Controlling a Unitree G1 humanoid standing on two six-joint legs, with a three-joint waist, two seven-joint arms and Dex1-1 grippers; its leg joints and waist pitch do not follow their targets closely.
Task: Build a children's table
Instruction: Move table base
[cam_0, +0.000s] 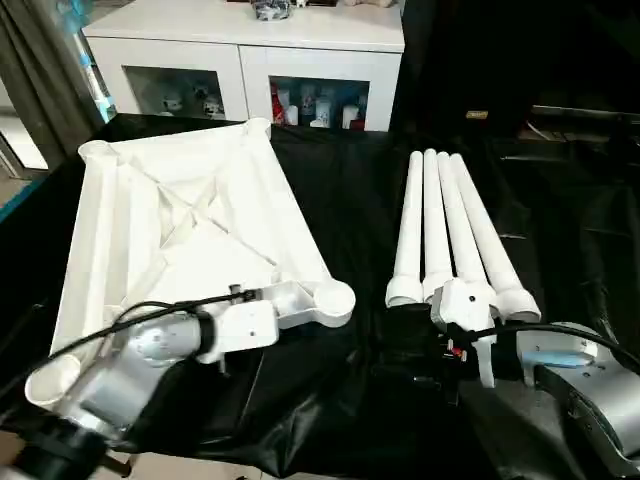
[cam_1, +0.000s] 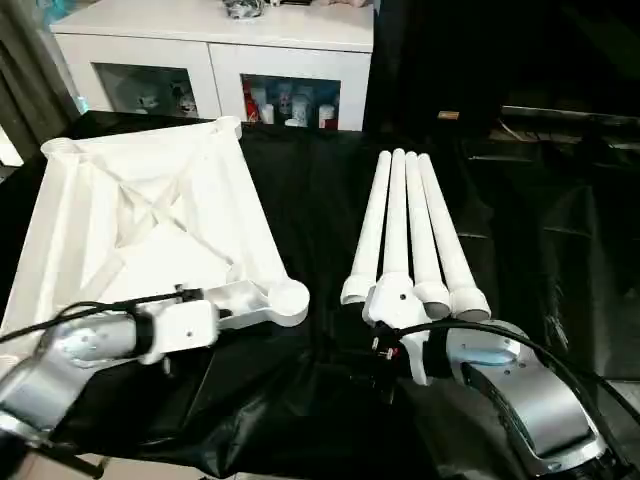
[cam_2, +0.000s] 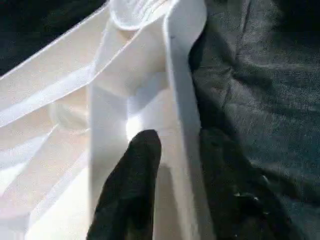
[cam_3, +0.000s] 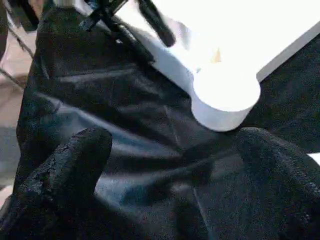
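Tabletop (cam_0: 190, 215) is lying upside down on the left side of the bench (cam_0: 340, 190), ribbed underside facing up, round sockets at its corners. The whole bench is covered in black cloth. All four legs (cam_0: 447, 225) lie side by side on the right, touching each other, fat ends toward the robot and fanning out a bit.

Left end effector (cam_2: 175, 180) is at the near right edge of the tabletop, close to the corner socket (cam_0: 333, 298). Its two black fingers (cam_2: 132, 185) straddle the rim wall, one inside and one outside, but I can't tell whether they're actually pinching it or just loose around it.

Right end effector (cam_3: 175, 165) sits low over the cloth just in front of the legs' fat ends, fingers spread wide with nothing between them.

White cabinet (cam_0: 250, 45) with glass fronts stands behind the bench.
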